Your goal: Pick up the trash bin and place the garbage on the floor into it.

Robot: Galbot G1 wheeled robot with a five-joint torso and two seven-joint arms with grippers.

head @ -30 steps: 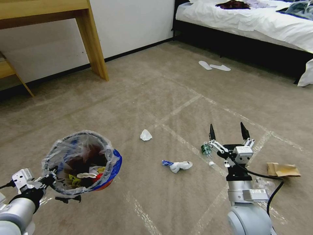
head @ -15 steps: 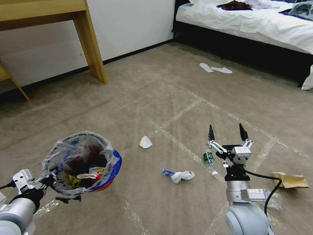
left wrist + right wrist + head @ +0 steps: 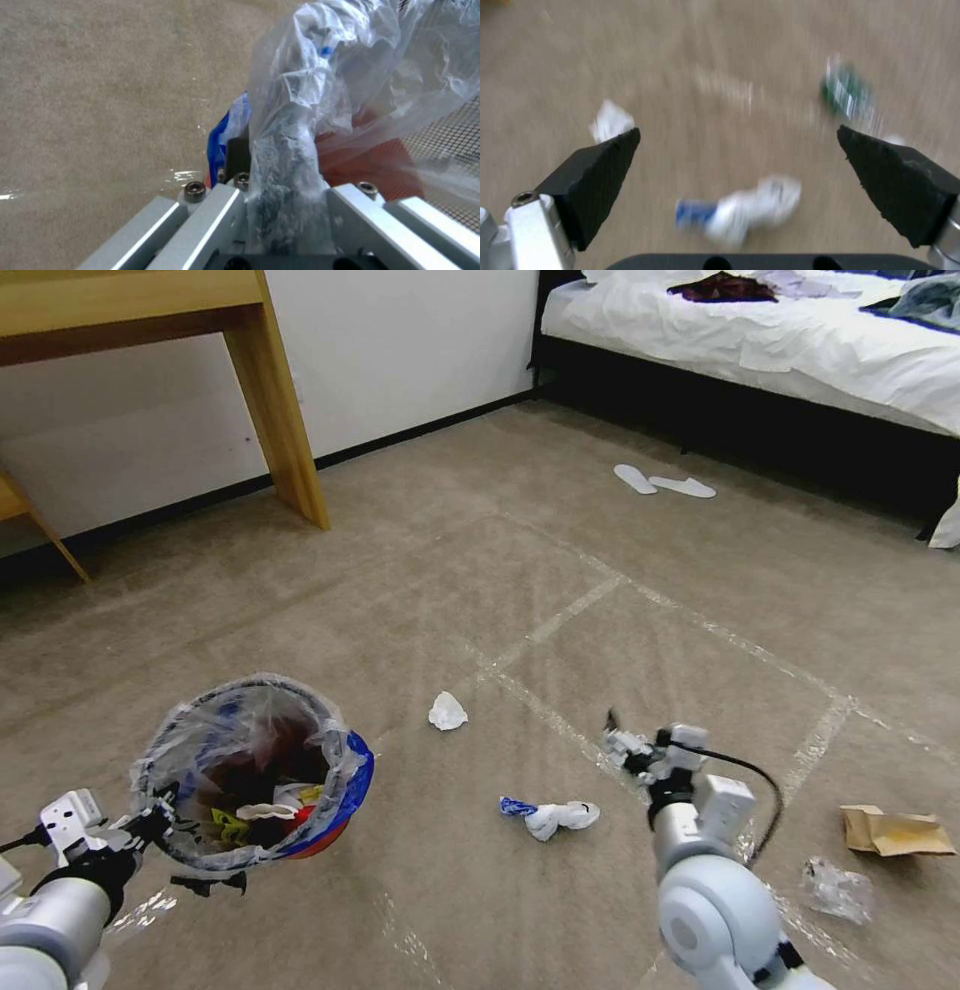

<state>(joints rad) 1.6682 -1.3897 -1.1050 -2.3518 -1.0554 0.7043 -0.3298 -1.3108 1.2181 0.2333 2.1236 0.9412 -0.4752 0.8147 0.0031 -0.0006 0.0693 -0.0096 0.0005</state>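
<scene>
Carpet (image 3: 560, 570) fills most of what I see, one beige floor crossed by shiny tape strips (image 3: 560, 615), and I'll place everything from the trash bin (image 3: 345, 790).

One trash bin, red with a blue rim and a crinkled clear liner, hangs off the floor at my left arm. The left gripper (image 3: 280, 176) is clamped on its rim, pinching plastic liner and rim together; the head view shows it at the bin's near-left edge (image 3: 150, 825). Inside the bin I see several scraps in white, yellow and red, too jumbled to count.

To the bin's right, on the carpet, I count five loose pieces: one brown paper bag (image 3: 893, 832) farthest out, one crumpled clear plastic piece (image 3: 835, 888) near it, one small white tissue closest to the bin, one white-and-blue wad beyond that, and one green-label bottle (image 3: 852, 93).

The right gripper (image 3: 740, 168) hovers right of the bin above the white-and-blue wad, its two black fingertips (image 3: 605, 165) spread wide apart, gripping nothing.

Two white slippers (image 3: 665, 483) lie far beyond the bin.
</scene>
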